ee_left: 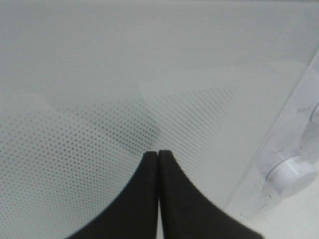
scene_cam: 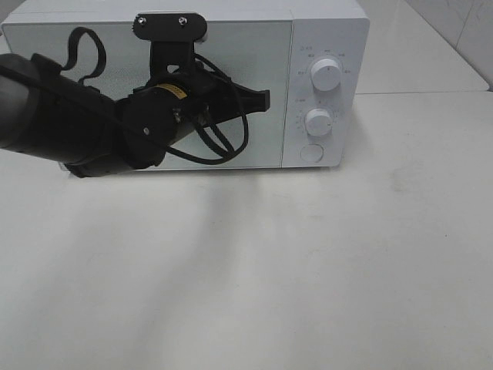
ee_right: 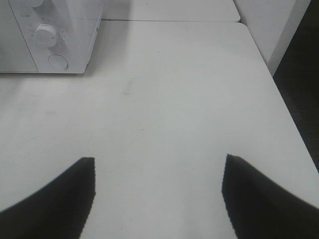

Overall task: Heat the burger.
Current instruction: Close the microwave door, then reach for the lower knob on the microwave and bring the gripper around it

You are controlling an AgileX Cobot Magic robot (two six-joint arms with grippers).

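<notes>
The burger is out of view. A white microwave stands at the back of the table with its door shut. My left gripper is shut with nothing in it, its tip at or just off the right part of the door glass. The left wrist view shows the fingertips pressed together in front of the dotted door. My right gripper is open and empty above the bare table, to the right of the microwave; it does not show in the exterior high view.
The microwave's control panel carries two round knobs and a round button. The white table stretches out in front. In the right wrist view the table's right edge drops off to a dark floor.
</notes>
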